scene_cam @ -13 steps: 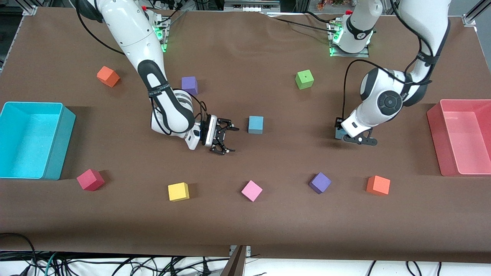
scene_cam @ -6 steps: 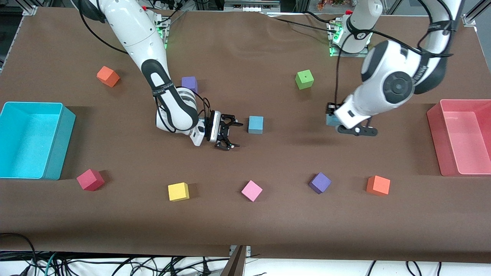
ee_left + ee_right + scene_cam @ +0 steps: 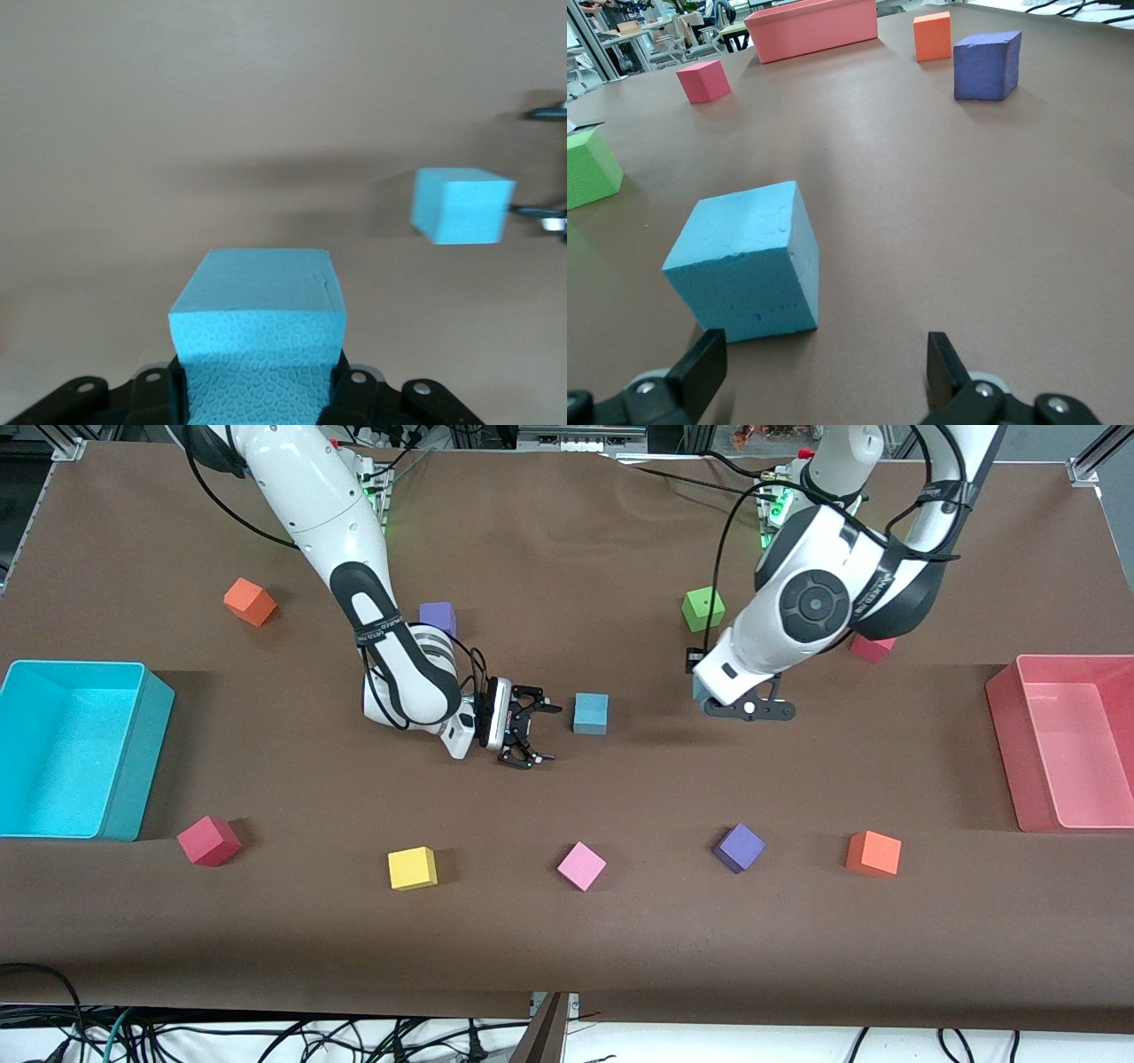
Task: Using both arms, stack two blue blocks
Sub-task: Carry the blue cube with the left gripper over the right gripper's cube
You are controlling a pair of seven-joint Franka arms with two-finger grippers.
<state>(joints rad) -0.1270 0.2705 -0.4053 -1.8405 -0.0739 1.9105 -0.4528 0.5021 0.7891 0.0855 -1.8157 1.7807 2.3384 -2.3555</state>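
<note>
The left gripper [image 3: 742, 707] hangs over the table [image 3: 620, 921], its fingers clamped on a blue block [image 3: 257, 341] that fills the gap between them; from the front it is mostly hidden. The right gripper [image 3: 530, 733] sits low with fingers [image 3: 700, 367] spread apart, the second blue block [image 3: 590, 713] resting just ahead of their tips, seemingly untouched.
</note>
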